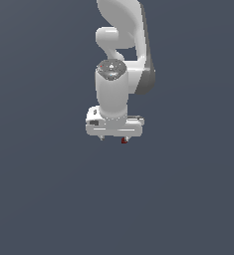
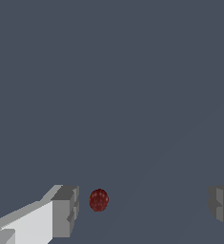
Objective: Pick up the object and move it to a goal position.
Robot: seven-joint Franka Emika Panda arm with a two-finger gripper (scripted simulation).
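On my wrist feed the object (image 2: pixel 98 199) is a small, dark red, rounded blob with a faintly pebbled surface, sitting in the gap between the two grey fingers (image 2: pixel 66 211), much closer to one of them than to the other, and I can see a sliver of background between it and that nearer pad, so nothing is touching it. The gripper (image 2: pixel 144 206) has its jaws spread wide, with the red blob taking up only a small part of the opening. In the exterior view the object (image 1: pixel 124 141) shows as a tiny red speck just under the white hand, toward the exterior view's right end of the gripper (image 1: pixel 113 138), whose fingertips barely peek out below the body. Above that I see the white arm (image 1: pixel 119 60) reaching straight down, with the grey round cap (image 1: pixel 111 69) on its wrist joint. Everything sits against a plain slate-grey surface (image 1: pixel 39 199); I cannot tell from either feed whether the blob rests on it.
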